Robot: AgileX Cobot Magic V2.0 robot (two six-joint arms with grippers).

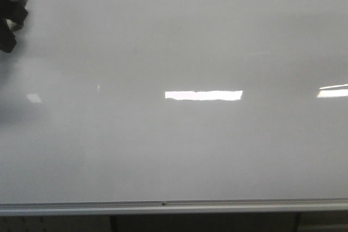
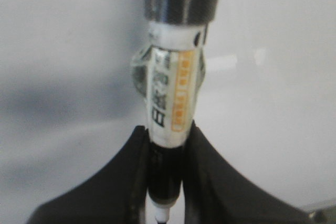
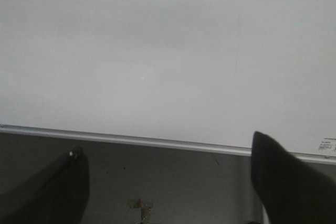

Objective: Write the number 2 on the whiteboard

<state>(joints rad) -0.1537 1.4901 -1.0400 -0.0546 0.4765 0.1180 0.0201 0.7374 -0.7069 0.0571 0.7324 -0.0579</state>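
**Left gripper holding marker at blank whiteboard, right gripper idling open**

The whiteboard (image 1: 179,42) is filling nearly the whole front view, standing upright and facing the camera, its long axis running left to right. Its silver bottom rail (image 1: 174,207) is running level along the lower edge, with a small dark spot at mid-length. No number 2 is showing on the board surface in any view; only bright rectangular light reflections (image 1: 203,95) are sitting on the gloss at mid-height, and one more at the right edge.

The left gripper (image 2: 168,145) is showing in the front view only as a dark shape at the top left corner, in front of the board. In the left wrist view its two black fingers (image 2: 113,182) are closing tight on a marker (image 2: 170,98) with a white label bearing black characters and an orange strip. The marker's long axis is running crosswise between the fingers, its black end farthest from the fingers. Whether it is touching the board I cannot tell.

The right gripper (image 3: 168,182) is hanging with its jaws spread wide apart, gripping nothing, well away from the rail. Its two dark fingertips (image 3: 286,177) are framing the rail and the dark area below the board. A small printed sticker (image 3: 326,146) is sitting at the board's lower corner, just above the rail, too small to read.
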